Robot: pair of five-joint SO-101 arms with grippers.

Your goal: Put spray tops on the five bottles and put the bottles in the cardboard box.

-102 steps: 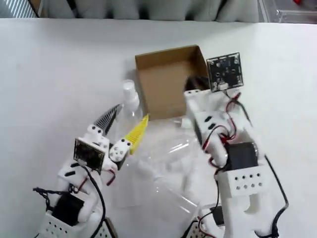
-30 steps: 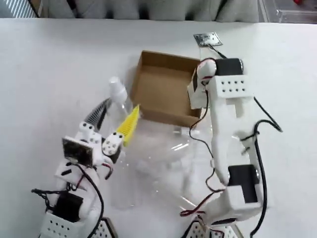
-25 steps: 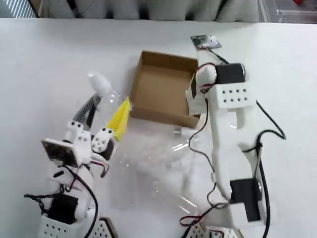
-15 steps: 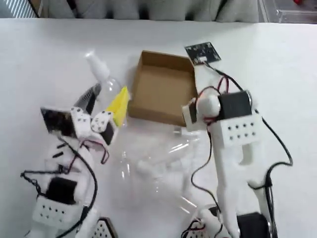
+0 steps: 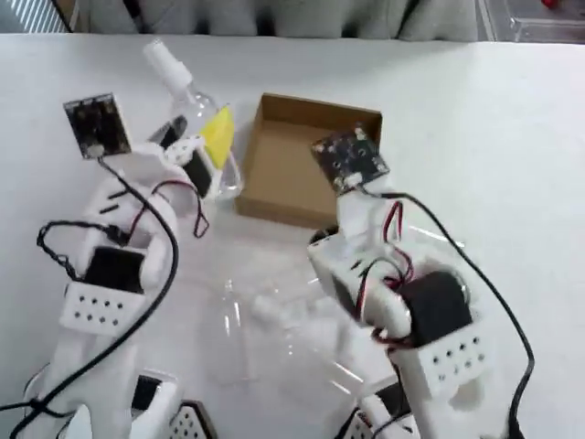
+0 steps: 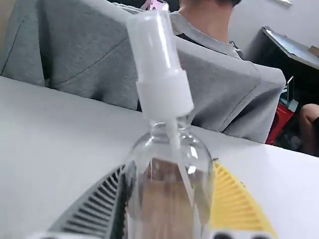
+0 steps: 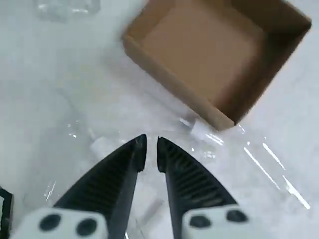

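My left arm [image 5: 110, 265] is extended up the left side of the worktop [image 5: 512, 110], with the wrist raised. Left tool [image 5: 194, 128]: the grey and yellow fingers [image 6: 94, 209] are clamped on either side of a clear spray bottle [image 5: 190, 91], which is held tilted. My right arm [image 5: 416, 311] is reaching forward towards the cardboard box, wrist pitched down. Right tool [image 7: 150, 142]: the black fingers [image 7: 114, 179] point at the worktop, closed to a narrow slit.

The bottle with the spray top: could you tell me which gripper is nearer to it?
Left. The left gripper holds that bottle beside the cardboard box; the right gripper hangs over loose clear bottles on the box's near side.
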